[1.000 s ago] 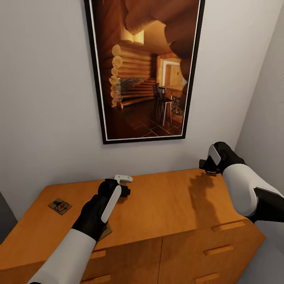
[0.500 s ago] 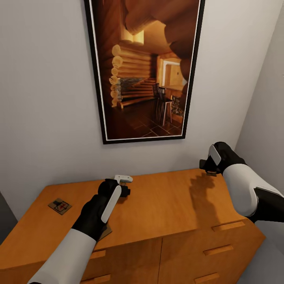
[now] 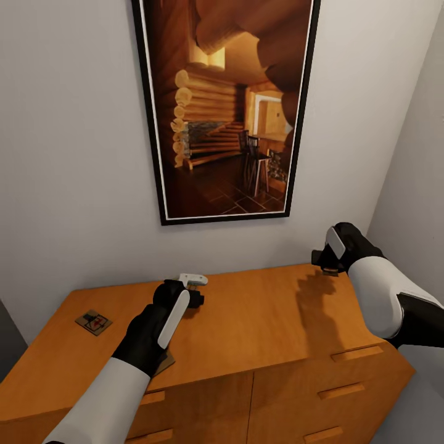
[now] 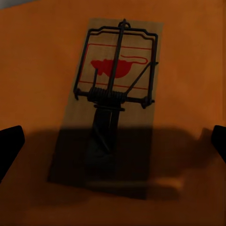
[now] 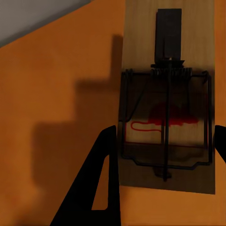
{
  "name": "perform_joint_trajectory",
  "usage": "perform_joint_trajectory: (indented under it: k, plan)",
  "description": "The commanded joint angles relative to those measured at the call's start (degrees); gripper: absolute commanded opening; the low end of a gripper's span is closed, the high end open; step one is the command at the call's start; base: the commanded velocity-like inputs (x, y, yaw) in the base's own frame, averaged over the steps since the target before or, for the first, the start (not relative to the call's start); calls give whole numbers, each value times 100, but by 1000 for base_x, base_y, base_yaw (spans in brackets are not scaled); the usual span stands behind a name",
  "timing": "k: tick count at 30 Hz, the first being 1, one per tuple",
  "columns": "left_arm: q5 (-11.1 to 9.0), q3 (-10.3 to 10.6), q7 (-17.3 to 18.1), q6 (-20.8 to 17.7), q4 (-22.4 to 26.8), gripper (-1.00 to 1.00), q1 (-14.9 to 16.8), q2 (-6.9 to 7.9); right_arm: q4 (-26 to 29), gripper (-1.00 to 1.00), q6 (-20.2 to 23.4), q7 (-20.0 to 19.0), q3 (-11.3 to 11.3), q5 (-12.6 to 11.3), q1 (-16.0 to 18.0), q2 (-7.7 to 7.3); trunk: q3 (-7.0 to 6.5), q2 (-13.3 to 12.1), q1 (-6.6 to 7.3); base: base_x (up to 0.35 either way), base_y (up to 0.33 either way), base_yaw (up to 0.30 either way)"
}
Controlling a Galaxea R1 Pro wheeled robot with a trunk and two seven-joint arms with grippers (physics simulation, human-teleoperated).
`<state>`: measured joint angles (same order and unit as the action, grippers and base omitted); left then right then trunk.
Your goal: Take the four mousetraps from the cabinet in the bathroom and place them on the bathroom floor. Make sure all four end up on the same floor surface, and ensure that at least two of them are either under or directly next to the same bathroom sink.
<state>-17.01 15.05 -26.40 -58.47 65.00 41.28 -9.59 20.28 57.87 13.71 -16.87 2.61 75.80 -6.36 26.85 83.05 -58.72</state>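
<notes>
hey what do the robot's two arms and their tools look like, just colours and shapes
Both arms have smooth, rounded white forearm shells that give way to matte black wrist sections. The left tool is black with white, flat, rounded finger plates, one running along its side. The right tool matches: a black body with a white plate. In the wrist views the fingertips are black, tapering wedges. No cables show, only faint small markings on the right forearm's white shell.

Cabinet [image 3: 259, 320]: smooth satin orange wood. Mousetrap [image 4: 113, 94]: matt pale wood board, dark metal wire, red print.
</notes>
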Motion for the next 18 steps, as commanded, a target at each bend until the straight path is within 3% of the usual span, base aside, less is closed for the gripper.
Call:
perform_joint_trajectory:
  k: [1, 6, 7, 18]
  plan:
    - [-119, 6, -52, -3, -342, 100, 3, 1, -8, -100, 14, 9, -44, 21, 5, 3, 8, 3, 0, 0, 0, 0]
    - [-118, 0, -50, 1, -365, 100, 3, 1, -58, -100, -22, 9, -44, 27, 5, -3, 8, 3, 0, 0, 0, 0]
    - [-118, -1, -50, 2, -368, -100, 3, 1, -65, -100, -31, 9, -44, 28, 5, -6, 8, 3, 0, 0, 0, 0]
    - [-119, -2, -41, 1, -371, -100, 3, 1, -77, -100, -48, 3, -46, 29, 5, -14, 8, 3, 0, 0, 0, 0]
